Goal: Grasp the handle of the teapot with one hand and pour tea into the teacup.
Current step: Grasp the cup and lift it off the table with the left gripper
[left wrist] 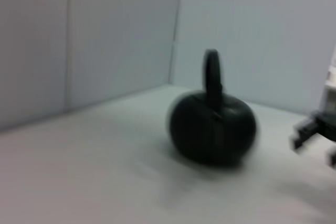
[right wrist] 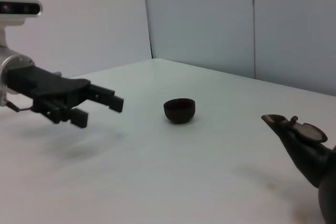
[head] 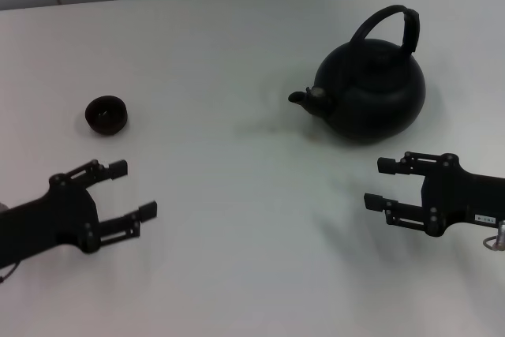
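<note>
Head view shows the teapot point(head: 372, 92) standing upright on the white bench point(head: 237, 195), toward the bench's far edge where it meets the pale wall. Its arched handle point(head: 392, 24) stands up over the domed lid, and its short spout point(head: 300, 98) points toward the teacup point(head: 106, 114), which sits well apart from the teapot on the spout side, upright and alone. Bare bench lies between teacup and teapot, and more of it spreads on the near side of the teapot.

The right pincer point(head: 377, 184) hovers near the teapot, on its near side, fingers spread open and holding nothing; open bench separates it from the pot's body. A small white label point(head: 484, 218) sits on its housing, its writing too small to read. The left pincer point(head: 131, 189) hangs far from the teapot, nearer the teacup and on that cup's near side, its fingers also parted and empty.

From the right wrist view, the teacup point(right wrist: 179, 110) stands between the left pincer point(right wrist: 100, 109) and the teapot's spout point(right wrist: 278, 124), touching neither. The left wrist view shows the teapot point(left wrist: 212, 127) blurred, handle point(left wrist: 212, 77) upright, with wall panels behind it.
</note>
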